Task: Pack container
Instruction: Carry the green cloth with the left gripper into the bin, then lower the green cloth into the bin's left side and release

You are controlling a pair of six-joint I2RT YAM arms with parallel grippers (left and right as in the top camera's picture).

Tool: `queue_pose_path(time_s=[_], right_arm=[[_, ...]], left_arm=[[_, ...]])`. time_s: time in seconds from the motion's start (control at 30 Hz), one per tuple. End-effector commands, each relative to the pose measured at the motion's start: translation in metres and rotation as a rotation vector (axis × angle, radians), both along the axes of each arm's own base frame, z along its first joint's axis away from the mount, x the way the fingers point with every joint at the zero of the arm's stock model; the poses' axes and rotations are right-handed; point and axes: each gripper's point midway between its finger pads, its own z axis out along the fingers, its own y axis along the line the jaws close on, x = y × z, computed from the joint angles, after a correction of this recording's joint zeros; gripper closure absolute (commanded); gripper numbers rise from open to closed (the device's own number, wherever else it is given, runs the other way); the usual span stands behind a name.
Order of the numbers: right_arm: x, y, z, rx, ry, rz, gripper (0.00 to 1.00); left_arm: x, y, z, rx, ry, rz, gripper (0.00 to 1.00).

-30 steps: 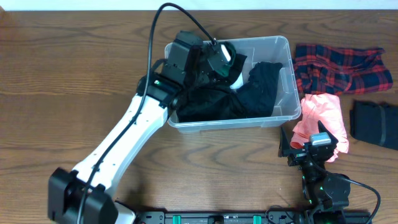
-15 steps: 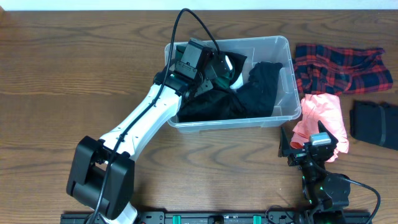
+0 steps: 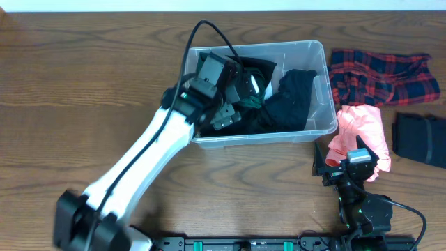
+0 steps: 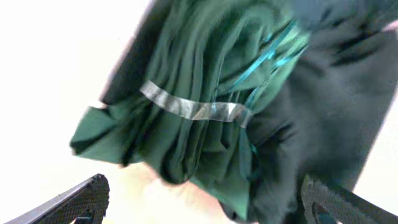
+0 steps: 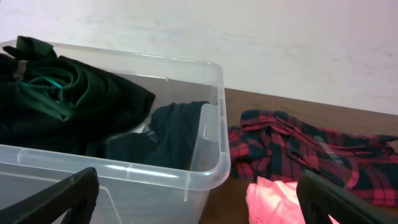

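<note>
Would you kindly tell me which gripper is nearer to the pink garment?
Right. The right gripper sits at the near edge of the pink garment, jaws open. The left gripper is away inside the container, over the dark clothes.

Lab-like robot bench: wooden table [image 3: 70, 70], bare white wall [image 5: 280, 43]
</note>
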Motion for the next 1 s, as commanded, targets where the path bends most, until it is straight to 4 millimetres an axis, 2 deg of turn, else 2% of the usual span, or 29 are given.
queue_pose_path(time_s=[0.0, 0.07, 0.1, 0.2, 0.23, 0.5, 0.6, 0.7, 0.83, 0.97], right_arm=[[0.0, -0.003, -0.001, -0.006, 0.001, -0.015, 0.01], [0.0, -0.003, -0.001, -0.006, 0.0, -0.015, 0.01], [0.0, -0.003, -0.001, -0.006, 0.001, -0.015, 0.01], [0.0, -0.003, -0.001, -0.006, 0.001, -0.015, 0.01], [0.0, -0.003, -0.001, -0.006, 0.001, -0.015, 0.01], [0.0, -0.003, -0.001, -0.006, 0.001, -0.015, 0.01], [0.0, -0.003, -0.001, -0.006, 0.001, -0.015, 0.01], [0.0, -0.003, -0.001, -0.006, 0.001, -0.015, 0.01], [0.0, -0.003, -0.001, -0.006, 0.001, -0.015, 0.01], [0.0, -0.003, -0.001, -0.006, 0.001, -0.015, 0.01]], left_arm=[[-0.018, -0.01, 0.036, -0.076, -0.059, -0.054, 0.02], [-0.027, -0.019, 0.053, -0.135, -0.079, -0.098, 0.01], [-0.03, -0.022, 0.06, -0.161, -0.089, -0.115, 0.1], [-0.026, -0.029, 0.074, -0.222, -0.125, -0.117, 0.79], [-0.024, -0.031, 0.076, -0.234, -0.133, -0.11, 0.94], [0.011, -0.046, 0.103, -0.584, -0.115, 0.194, 0.94], [0.029, -0.044, 0.101, -0.665, -0.113, 0.318, 0.94], [0.039, -0.049, 0.08, -0.649, -0.084, 0.354, 0.94], [0.049, -0.05, 0.032, -0.576, -0.006, 0.417, 0.94], [0.051, -0.049, -0.019, -0.48, 0.084, 0.451, 0.94]])
